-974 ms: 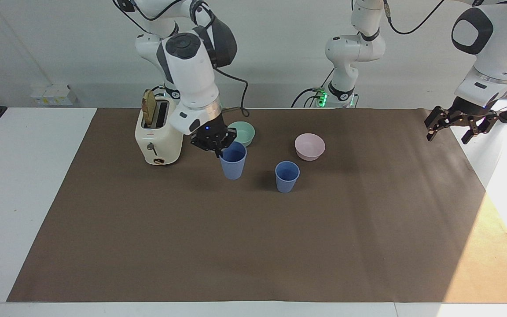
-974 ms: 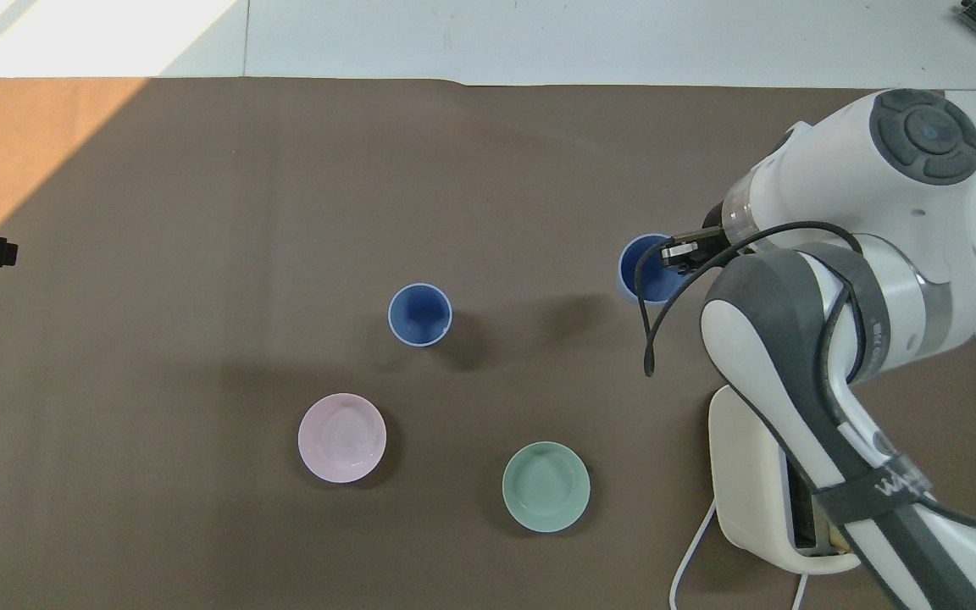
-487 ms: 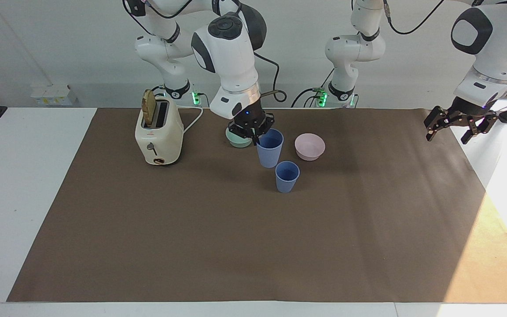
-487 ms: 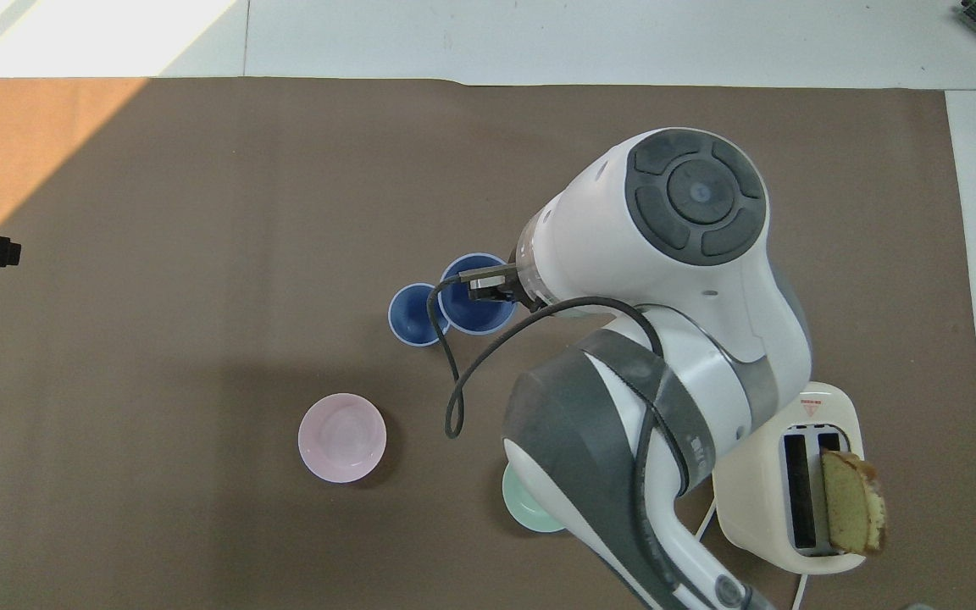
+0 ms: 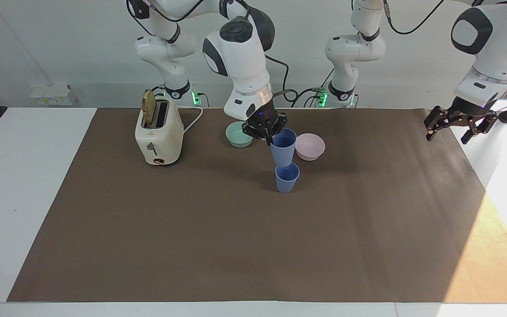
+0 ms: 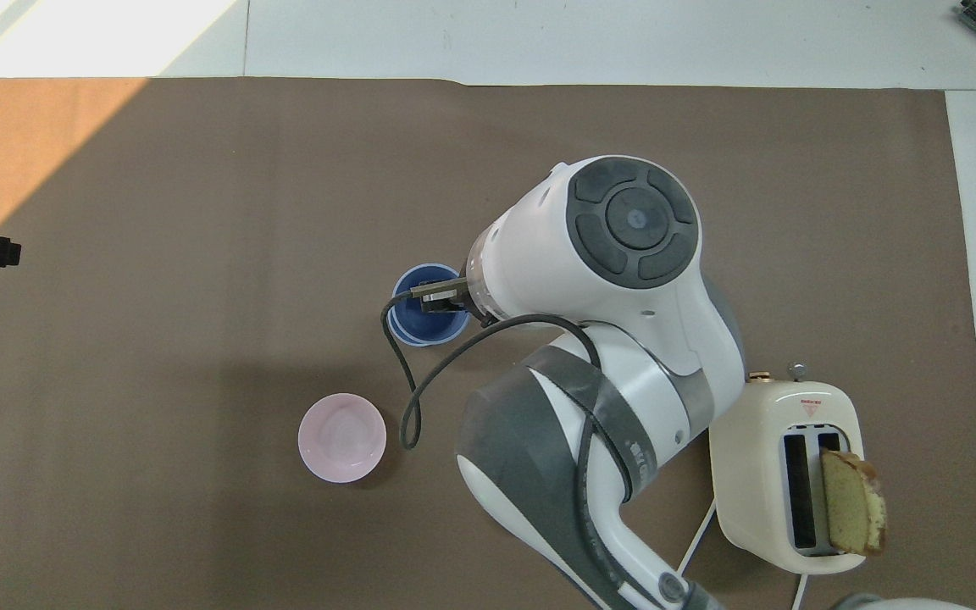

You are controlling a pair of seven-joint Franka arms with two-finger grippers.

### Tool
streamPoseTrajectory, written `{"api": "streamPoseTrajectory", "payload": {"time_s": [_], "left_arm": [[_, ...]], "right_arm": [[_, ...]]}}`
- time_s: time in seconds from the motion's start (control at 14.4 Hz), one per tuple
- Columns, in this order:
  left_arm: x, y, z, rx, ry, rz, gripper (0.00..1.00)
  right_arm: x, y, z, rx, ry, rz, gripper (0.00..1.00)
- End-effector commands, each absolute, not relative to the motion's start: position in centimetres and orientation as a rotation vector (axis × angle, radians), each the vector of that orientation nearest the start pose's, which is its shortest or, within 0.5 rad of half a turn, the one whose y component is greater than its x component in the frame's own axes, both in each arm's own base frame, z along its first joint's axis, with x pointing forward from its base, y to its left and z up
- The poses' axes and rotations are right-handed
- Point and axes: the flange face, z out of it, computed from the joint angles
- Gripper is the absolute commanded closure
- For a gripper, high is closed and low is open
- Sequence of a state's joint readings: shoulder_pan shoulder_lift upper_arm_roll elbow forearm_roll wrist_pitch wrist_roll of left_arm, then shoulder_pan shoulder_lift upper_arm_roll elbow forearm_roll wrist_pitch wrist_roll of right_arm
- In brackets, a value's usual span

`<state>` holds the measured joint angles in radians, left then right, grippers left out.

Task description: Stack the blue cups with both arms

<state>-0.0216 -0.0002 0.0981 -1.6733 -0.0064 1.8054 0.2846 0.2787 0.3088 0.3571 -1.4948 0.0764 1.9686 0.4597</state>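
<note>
The right gripper (image 5: pixel 266 130) hangs over the middle of the brown mat (image 5: pixel 218 246), its fingers pinched on the rim of one blue cup (image 5: pixel 283 147), one finger inside the mouth and one outside. That held cup is upright in the air, directly above the second blue cup (image 5: pixel 287 177), which stands on the mat. In the facing view the raised cup's base sits at the standing cup's rim; whether the two touch cannot be told. From overhead the two rims nearly coincide, with only a thin crescent of the lower cup (image 6: pixel 420 339) showing under the held cup (image 6: pixel 425 298).

A pink bowl (image 5: pixel 310 146) rests just beside the held cup, nearer to the robots than the standing cup. A teal bowl (image 5: pixel 239 134) sits near it, toward the right arm's end of the table, with the gripper between the two bowls in the facing view. A cream toaster (image 5: pixel 158 134) with a slice of bread (image 5: pixel 148 107) standing in one slot is well apart from the cups, toward the right arm's end.

The left gripper (image 5: pixel 455 126) waits in the air over the mat's edge at the left arm's end of the table, its fingers spread wide and holding nothing.

The wide stretch of mat farther from the robots than the cups is bare, with sunlight falling across its corner at the left arm's end.
</note>
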Motion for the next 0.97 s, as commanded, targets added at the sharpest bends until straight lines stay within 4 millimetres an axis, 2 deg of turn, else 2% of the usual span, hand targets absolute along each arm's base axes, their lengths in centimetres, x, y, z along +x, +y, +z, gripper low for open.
{"api": "streamPoseTrajectory", "payload": {"time_s": [0.0,0.42,0.63,0.7,0.77,0.9], "left_arm": [[56.8,4.4,60.2,-3.088,0.333,-0.178,0.00],[56.7,4.2,60.3,-3.087,0.338,-0.180,0.00],[56.7,4.0,60.3,-3.087,0.342,-0.180,0.00],[56.7,4.0,60.3,-3.087,0.342,-0.180,0.00],[56.7,4.0,60.4,-3.087,0.342,-0.183,0.00],[56.7,4.0,60.3,-3.087,0.342,-0.180,0.00]], "right_arm": [[55.5,38.5,50.2,-2.878,-0.149,-0.085,1.00],[55.8,38.6,46.7,-2.916,-0.163,-0.062,1.00],[55.8,38.5,46.4,-2.917,-0.161,-0.065,1.00],[55.9,38.5,46.4,-2.916,-0.163,-0.065,0.45],[56.1,38.3,46.3,-2.915,-0.170,-0.077,0.00],[56.2,38.4,46.3,-2.916,-0.181,-0.094,0.00]]}}
